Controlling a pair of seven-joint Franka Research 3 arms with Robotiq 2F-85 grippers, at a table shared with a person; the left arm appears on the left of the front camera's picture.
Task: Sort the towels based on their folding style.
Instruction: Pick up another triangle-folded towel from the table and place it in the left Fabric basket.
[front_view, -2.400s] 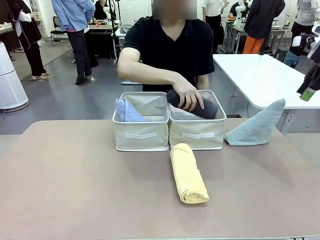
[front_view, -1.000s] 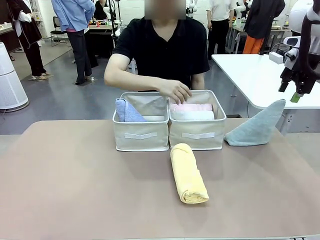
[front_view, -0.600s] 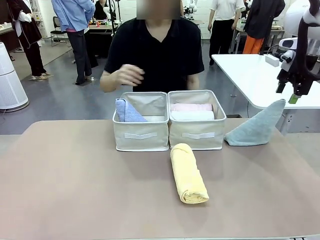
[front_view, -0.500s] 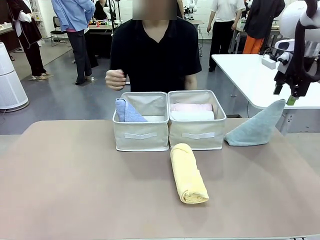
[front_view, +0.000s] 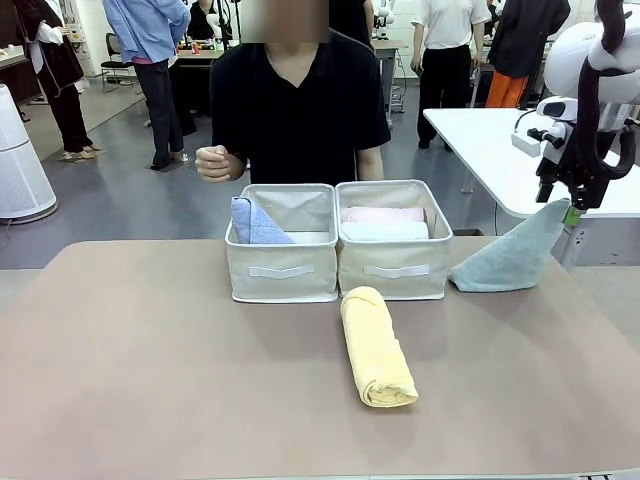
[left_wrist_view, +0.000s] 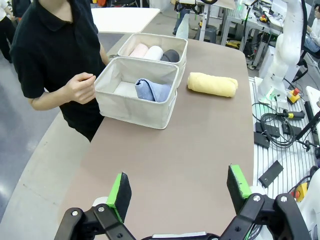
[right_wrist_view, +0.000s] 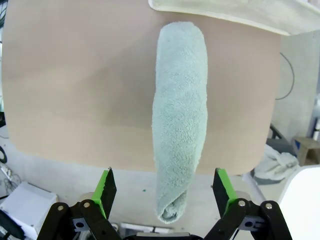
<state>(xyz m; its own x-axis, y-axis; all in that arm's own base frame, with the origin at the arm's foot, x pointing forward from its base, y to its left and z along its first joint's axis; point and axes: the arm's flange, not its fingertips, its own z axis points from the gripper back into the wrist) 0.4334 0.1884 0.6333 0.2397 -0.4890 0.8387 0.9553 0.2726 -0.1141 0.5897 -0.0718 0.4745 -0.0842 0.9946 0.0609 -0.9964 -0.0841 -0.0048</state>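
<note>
Left jaws released; right jaws, released, hang above the teal pointed towel (front_view: 510, 262) at frame right, evidently for pickup; yellow roll (front_view: 377, 345) lies unsorted on the surface (front_view: 150, 380) at centre.

Open workroom, grey floor, work tables, soft even light.

The near table (front_view: 150, 380) has a dull mauve-brown top with rounded corners and takes up the foreground. Behind it the smooth grey floor (front_view: 130, 200) runs back to a cluttered bench (front_view: 205, 52) and an office chair (front_view: 118, 55). A white table (front_view: 480, 150) stands to the right, apart from the near one. A white round appliance (front_view: 18, 160) stands on the floor at the far left. Several people (front_view: 150, 50) stand farther off. In the left wrist view, black cables (left_wrist_view: 272, 132) lie on pale flooring beside the table's edge.
</note>
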